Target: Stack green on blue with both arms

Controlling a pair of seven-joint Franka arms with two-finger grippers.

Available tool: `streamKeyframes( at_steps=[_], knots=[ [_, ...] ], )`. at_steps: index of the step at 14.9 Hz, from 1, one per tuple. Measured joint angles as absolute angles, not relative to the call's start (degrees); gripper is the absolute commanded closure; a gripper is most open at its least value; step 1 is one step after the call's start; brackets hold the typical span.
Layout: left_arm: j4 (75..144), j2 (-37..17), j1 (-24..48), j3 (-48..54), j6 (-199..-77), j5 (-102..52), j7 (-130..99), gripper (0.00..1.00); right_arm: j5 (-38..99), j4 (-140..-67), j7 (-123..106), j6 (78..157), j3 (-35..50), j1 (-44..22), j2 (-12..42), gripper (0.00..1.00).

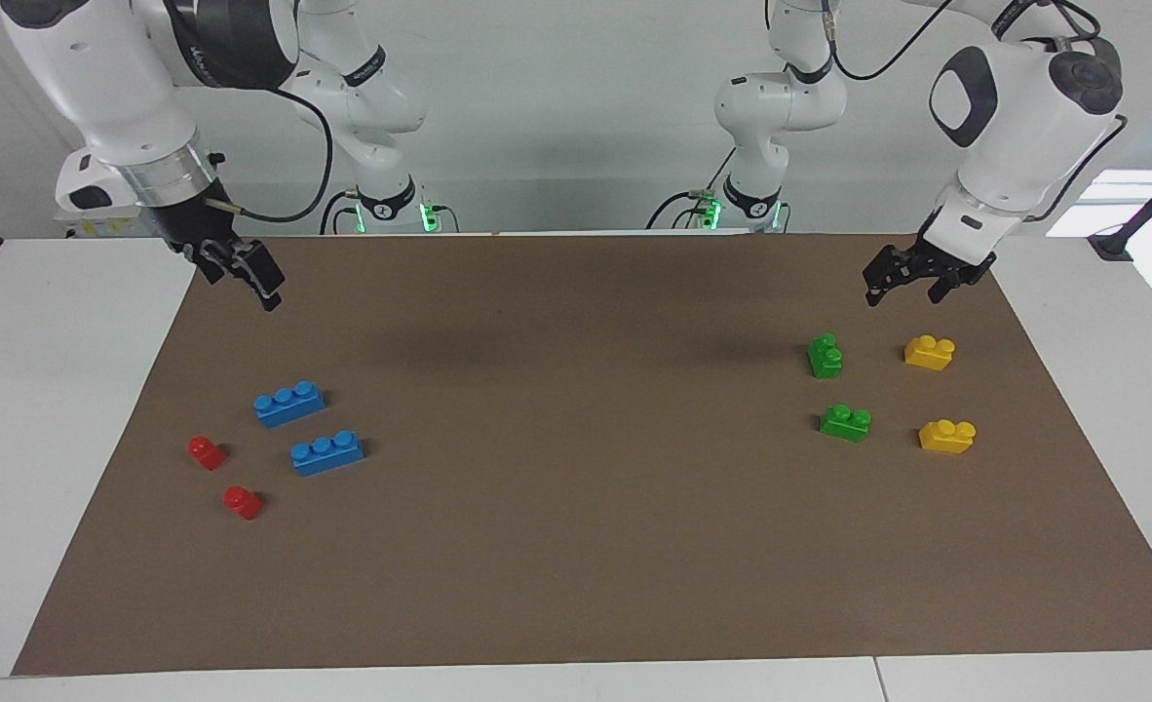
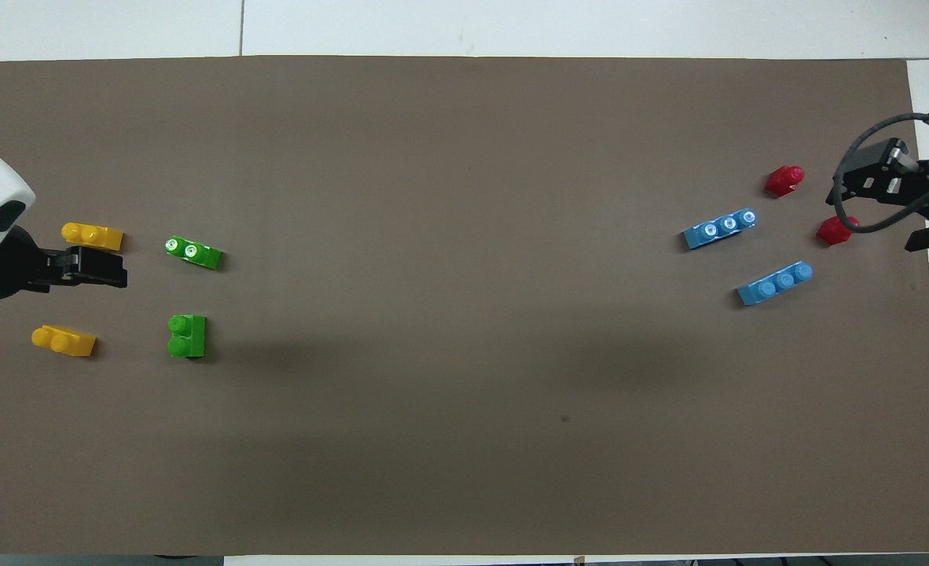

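Both hands, left hand [image 1: 905, 286] and right hand [image 1: 245, 275], hang spread, empty; no legible writing.

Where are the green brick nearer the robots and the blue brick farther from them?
green brick [image 1: 825, 356], facing view, on its studded top.
blue brick [image 1: 326, 453], facing view, on its long side face.

Clock on mat [image 2: 464, 118], 12 = farthest from robots. At 9: four short bricks in square, inner short bricks [image 2: 193, 253] well apart from outer short bricks [image 2: 92, 235] at their 9. At 3: long bricks [image 2: 719, 228], second at first's 4. Tiny bricks [image 2: 784, 180], one at 2 of each long brick.
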State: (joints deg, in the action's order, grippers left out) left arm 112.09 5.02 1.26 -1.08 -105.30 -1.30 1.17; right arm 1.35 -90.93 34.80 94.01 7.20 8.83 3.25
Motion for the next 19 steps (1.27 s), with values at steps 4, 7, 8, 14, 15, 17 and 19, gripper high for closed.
streamKeyframes(
  at_steps=[4,7,8,14,15,17,19],
  knots=[
    [121.93,5.92,1.26,-1.03,-113.33,-1.3,1.18,0.0,9.2,-90.93,45.34,95.96,6.92,11.81,8.25,0.02],
    [129.43,4.19,1.28,-0.71,-122.99,-1.3,1.18,0.0,10.55,-90.87,52.41,100.43,6.92,12.38,11.78,0.03],
    [131.35,3.09,1.28,-0.68,-126.16,-1.3,1.18,0.0,10.8,-90.88,53.97,101.56,6.98,12.32,12.82,0.04],
    [133.84,-2.65,1.42,-0.49,-133.58,-1.3,1.18,0.24,15.11,-90.89,56.96,106.14,6.88,12.44,19.56,0.05],
    [133.87,-2.71,1.6,-0.47,-133.68,-1.3,1.17,0.49,15.41,-90.91,56.98,106.81,6.85,12.49,21.06,0.05],
    [134.24,-2.74,2.09,-0.44,-133.6,-1.3,0.98,1.0,16.43,-90.99,56.98,108.71,6.82,13.08,24.27,0.05],
    [133.76,-2.73,2.15,-0.44,-132.15,-1.3,-0.31,1.0,16.82,-91.52,56.89,110.0,6.81,13.89,26.76,0.04]
  ],
)
